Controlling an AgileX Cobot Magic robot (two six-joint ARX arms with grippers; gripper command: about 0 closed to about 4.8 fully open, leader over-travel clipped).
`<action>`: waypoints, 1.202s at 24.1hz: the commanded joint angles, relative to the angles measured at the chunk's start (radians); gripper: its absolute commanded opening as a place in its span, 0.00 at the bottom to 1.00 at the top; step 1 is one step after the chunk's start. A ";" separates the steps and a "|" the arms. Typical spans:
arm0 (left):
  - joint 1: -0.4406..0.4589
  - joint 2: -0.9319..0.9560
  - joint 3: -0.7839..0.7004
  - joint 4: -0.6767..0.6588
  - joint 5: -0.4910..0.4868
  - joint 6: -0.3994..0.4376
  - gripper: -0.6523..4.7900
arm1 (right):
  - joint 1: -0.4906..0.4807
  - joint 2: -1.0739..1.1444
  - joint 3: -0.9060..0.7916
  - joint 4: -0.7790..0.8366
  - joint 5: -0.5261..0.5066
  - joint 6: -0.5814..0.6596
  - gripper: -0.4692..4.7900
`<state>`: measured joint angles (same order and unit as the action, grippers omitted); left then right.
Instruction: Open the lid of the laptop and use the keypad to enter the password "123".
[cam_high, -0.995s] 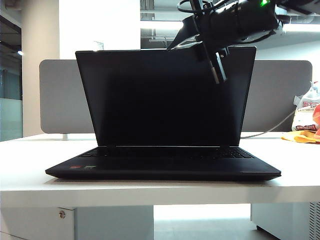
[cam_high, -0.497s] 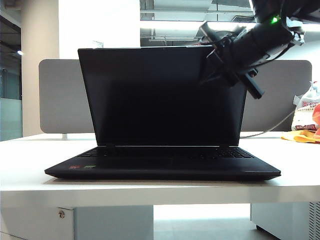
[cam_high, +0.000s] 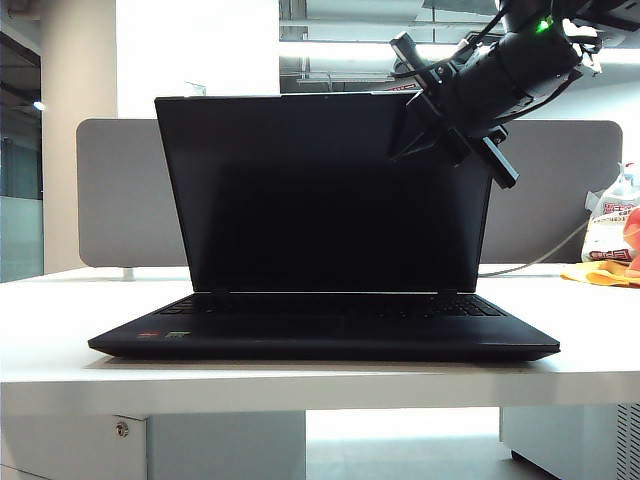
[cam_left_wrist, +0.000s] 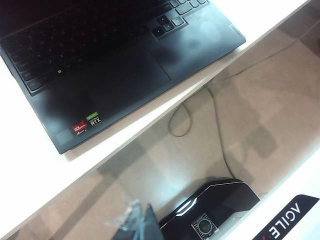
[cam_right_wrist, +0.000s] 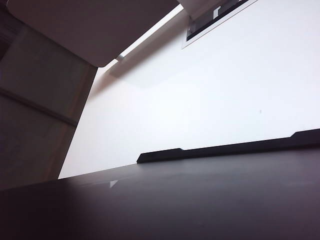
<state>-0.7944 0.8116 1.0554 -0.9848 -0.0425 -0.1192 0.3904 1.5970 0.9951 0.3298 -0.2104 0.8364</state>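
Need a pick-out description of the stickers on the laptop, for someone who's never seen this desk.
Start at the open black laptop on the white desk. Below the keypad, beside the touchpad, at the palm rest's near corner on the left arm's side, sit two small stickers. One red, one green: the only colour on it.

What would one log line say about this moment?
lid: open, screen dark | right tool: shut, at lid's upper corner | left tool: out of view | keypad: untouched

Laptop (cam_high: 325, 330) on table (cam_high: 60, 330), divider (cam_high: 125, 190) behind; right end effector (cam_high: 415, 125) at lid's (cam_high: 320, 190) upper right corner.
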 joint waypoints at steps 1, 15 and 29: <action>-0.001 0.001 0.002 0.007 -0.006 0.007 0.11 | 0.002 -0.017 0.011 -0.035 -0.010 -0.012 0.09; -0.001 0.001 0.002 -0.005 -0.006 0.007 0.11 | 0.033 -0.168 -0.047 -0.181 0.044 -0.111 0.09; -0.001 0.001 0.002 -0.005 -0.006 0.007 0.11 | 0.031 -0.161 -0.042 -0.060 0.110 -0.143 0.09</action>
<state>-0.7944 0.8143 1.0554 -0.9920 -0.0456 -0.1196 0.4210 1.4353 0.9443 0.2424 -0.1055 0.7052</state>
